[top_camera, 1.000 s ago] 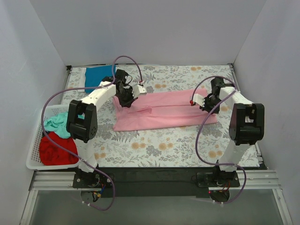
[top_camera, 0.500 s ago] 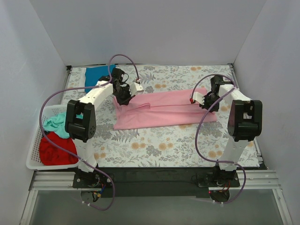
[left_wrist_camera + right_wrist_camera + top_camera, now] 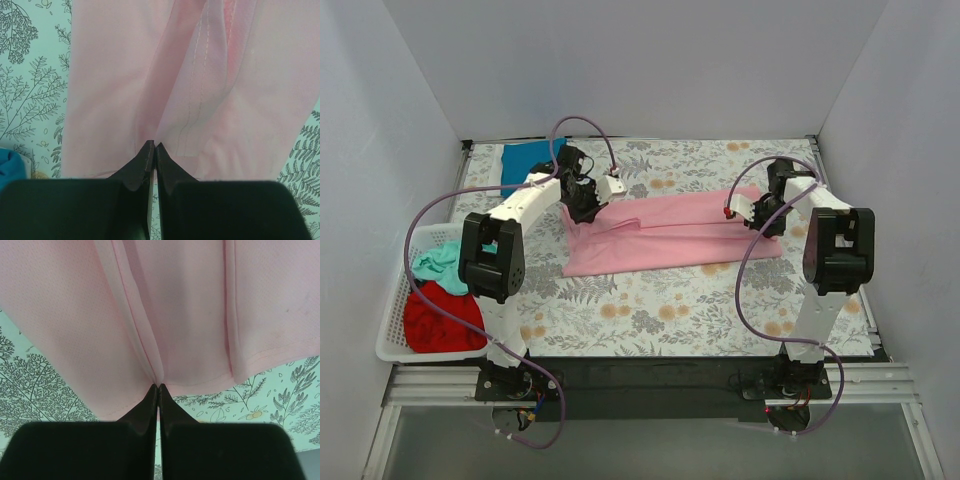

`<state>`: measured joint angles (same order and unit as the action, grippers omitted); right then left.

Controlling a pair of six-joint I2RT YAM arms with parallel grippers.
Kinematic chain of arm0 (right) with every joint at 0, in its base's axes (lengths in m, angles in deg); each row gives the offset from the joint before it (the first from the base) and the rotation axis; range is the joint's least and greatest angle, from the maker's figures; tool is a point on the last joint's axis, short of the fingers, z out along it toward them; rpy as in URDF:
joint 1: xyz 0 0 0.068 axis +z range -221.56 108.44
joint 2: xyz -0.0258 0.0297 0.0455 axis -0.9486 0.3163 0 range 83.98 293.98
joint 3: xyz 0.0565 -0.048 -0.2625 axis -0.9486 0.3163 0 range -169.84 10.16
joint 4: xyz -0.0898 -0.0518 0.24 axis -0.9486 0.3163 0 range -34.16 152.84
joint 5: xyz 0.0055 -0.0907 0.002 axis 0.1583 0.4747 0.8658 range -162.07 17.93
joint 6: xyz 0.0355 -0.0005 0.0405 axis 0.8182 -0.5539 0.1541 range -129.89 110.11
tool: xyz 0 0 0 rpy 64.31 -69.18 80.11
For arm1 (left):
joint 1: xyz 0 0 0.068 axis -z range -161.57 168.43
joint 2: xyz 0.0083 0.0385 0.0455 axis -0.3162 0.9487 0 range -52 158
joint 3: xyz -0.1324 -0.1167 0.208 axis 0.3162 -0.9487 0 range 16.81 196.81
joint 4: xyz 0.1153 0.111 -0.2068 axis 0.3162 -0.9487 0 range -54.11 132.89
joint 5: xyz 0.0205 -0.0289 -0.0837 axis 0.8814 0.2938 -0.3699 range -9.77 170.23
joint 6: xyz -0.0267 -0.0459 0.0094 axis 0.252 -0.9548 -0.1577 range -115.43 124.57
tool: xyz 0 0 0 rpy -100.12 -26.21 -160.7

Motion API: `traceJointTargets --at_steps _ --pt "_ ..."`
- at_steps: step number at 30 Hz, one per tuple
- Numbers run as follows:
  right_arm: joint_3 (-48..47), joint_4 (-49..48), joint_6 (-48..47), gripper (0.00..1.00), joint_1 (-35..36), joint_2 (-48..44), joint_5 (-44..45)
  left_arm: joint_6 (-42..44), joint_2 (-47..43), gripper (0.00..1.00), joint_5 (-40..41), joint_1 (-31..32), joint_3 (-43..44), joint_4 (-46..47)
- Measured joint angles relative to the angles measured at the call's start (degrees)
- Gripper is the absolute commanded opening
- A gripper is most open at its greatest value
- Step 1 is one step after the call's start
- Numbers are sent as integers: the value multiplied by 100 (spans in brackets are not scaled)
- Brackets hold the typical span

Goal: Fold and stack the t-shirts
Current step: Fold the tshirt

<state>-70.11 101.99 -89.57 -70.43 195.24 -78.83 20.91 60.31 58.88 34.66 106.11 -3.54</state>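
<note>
**A:** Where does your pink t-shirt (image 3: 670, 235) lie?

**B:** Across the middle of the desk (image 3: 650, 310), as a long folded band running left to right.

**A:** What do your left jaws have?

**B:** They are pressed together on a pinch of pink cloth near the middle of the shirt's left end. In your left wrist view the tips meet with no gap, and creases in the fabric (image 3: 200, 100) run away from them.

**A:** And your right jaws?

**B:** Closed tight as well, on the hem at the shirt's right end. In your right wrist view, folds in the cloth (image 3: 165, 315) run out from the tips.

**A:** What else is around?

**B:** A folded blue t-shirt (image 3: 530, 160) lies flat at the far-left corner, apart from the pink one. At the near left stands a white basket (image 3: 420, 354) holding a teal garment (image 3: 440, 262) and a red garment (image 3: 442, 318).
</note>
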Motion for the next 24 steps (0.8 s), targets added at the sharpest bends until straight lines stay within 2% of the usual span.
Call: traceJointTargets --at_steps 24 --pt "-398 -125 426 1 7 275 -72 -205 116 0 136 -155 -356 317"
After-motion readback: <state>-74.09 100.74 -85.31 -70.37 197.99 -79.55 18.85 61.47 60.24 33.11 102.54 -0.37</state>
